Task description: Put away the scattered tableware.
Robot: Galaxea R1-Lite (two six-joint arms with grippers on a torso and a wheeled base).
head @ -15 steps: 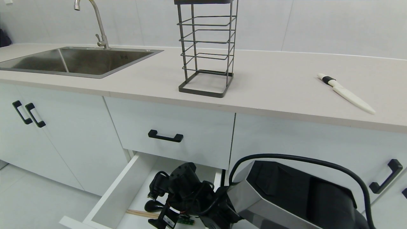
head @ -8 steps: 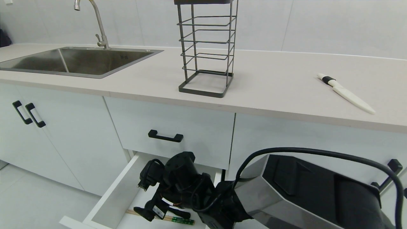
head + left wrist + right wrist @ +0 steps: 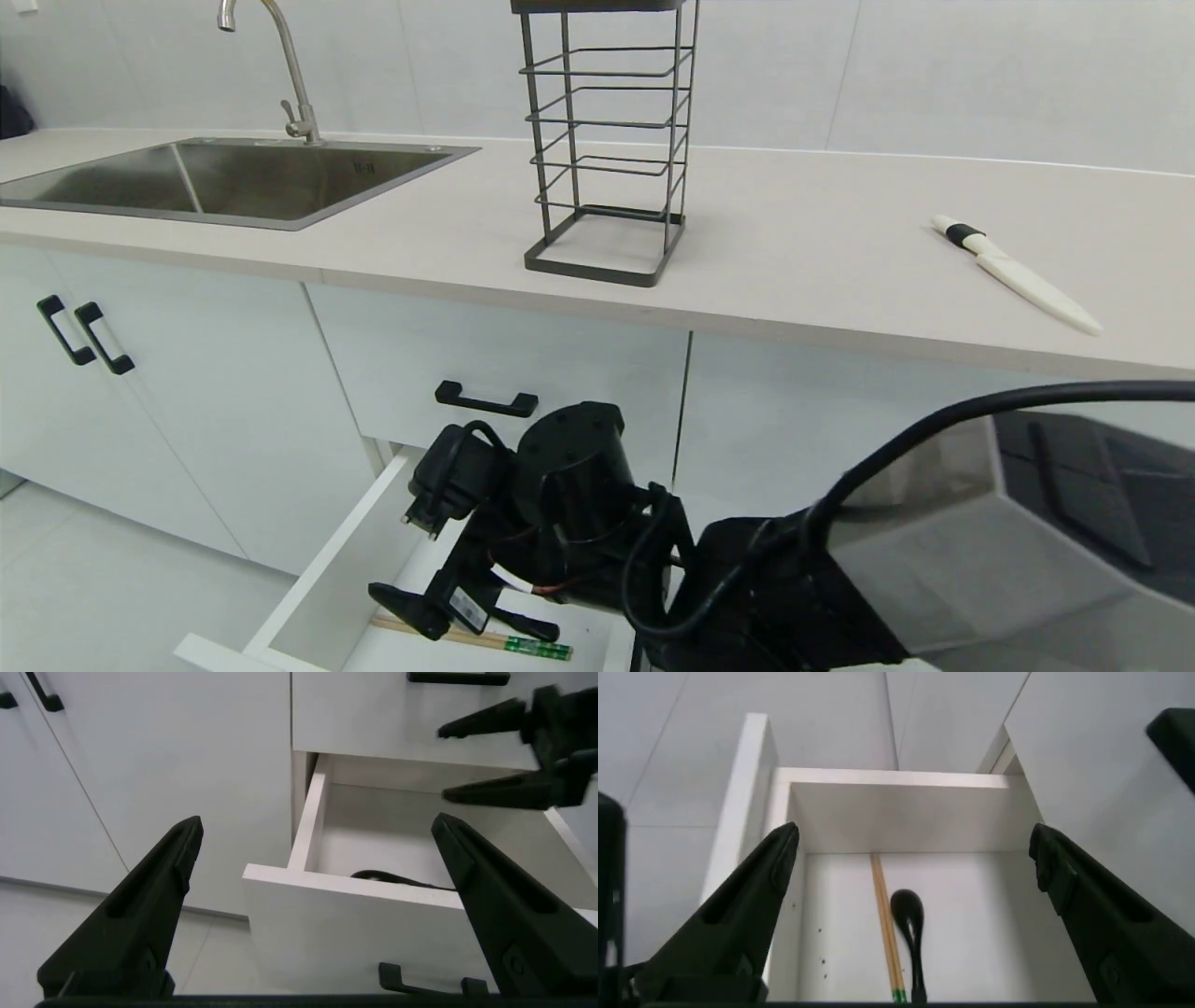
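Over the open drawer (image 3: 327, 569) of a white kitchen unit, the right gripper (image 3: 465, 614) hangs with its fingers spread wide and nothing between them. Inside the drawer, under that gripper, a pair of wooden chopsticks (image 3: 885, 924) lies crosswise on the white bottom, roughly parallel to the drawer's front panel. A black spoon (image 3: 910, 919) lies just beside the chopsticks, its bowl toward the drawer's left wall. The left gripper (image 3: 316, 826) is out in front of the drawer, facing its front panel, its fingers likewise released and empty.

Directly above the open drawer sits a closed drawer (image 3: 504, 373) with a black bar handle, and above that runs a pale countertop (image 3: 840, 252). A dark wire rack (image 3: 607, 159) stands upright on the counter, almost straight above the drawer. A white knife (image 3: 1018, 275) with a black band on its handle lies flat on the counter, well to the drawer's right. A steel sink (image 3: 224, 177) is set into the counter to the drawer's left, with a curved faucet (image 3: 280, 65) at its far rim.

White cabinet doors (image 3: 187, 420) with two black handles stand to the drawer's left. A white tiled wall (image 3: 934, 75) rises behind the counter, and a pale floor (image 3: 93, 588) spreads below the drawer on its left.
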